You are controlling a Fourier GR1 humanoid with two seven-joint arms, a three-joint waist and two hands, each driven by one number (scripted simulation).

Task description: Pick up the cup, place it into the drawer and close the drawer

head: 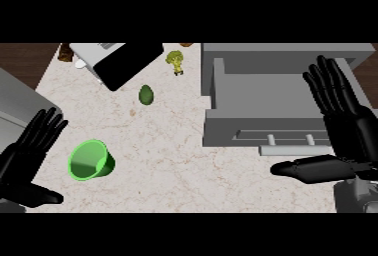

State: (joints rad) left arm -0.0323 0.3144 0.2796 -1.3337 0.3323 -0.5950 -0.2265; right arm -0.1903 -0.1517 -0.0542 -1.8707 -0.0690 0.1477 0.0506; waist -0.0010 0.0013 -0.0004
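Observation:
A green cup stands upright on the marble counter at the lower left, its mouth facing up. My left hand stands open just left of the cup, fingers straight, not touching it. The grey drawer is pulled open at the right, its inside bare, with a pale handle on its front. My right hand is open over the drawer's right side, fingers pointing up and thumb stretched left below the drawer's front.
A dark green avocado lies on the counter left of the drawer. A small yellow-green object sits near the back. A white appliance with a black panel stands at the back left. A grey block borders the left edge.

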